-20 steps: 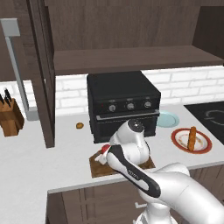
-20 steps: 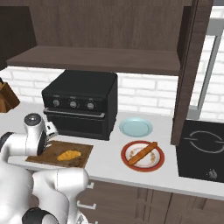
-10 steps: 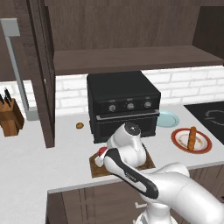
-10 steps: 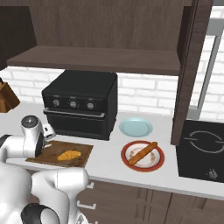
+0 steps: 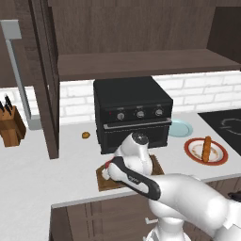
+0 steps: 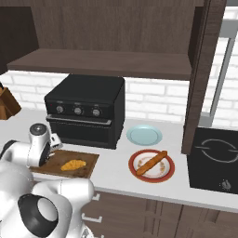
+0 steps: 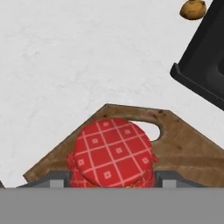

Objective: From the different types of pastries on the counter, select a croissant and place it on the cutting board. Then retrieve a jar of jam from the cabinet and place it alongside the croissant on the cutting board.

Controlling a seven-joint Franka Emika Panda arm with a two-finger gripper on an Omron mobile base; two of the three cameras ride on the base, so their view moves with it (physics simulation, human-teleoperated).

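End effector (image 7: 113, 181) around upright jar of jam (image 7: 113, 157) over cutting board (image 7: 183, 148).

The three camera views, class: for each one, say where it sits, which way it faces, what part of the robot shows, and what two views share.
Left base view: behind the arm's left, facing forward and down at the black oven box; white arm rises lower right.
Right base view: behind its right, facing the same pale counter; arm lower left, golden crescent croissant on the mottled-brown cutting board.
Hand view: on the hand, looking down at the red-lidded jam jar in the claw.
Shared: both base views show the orange-brown stick pastry on its plate.
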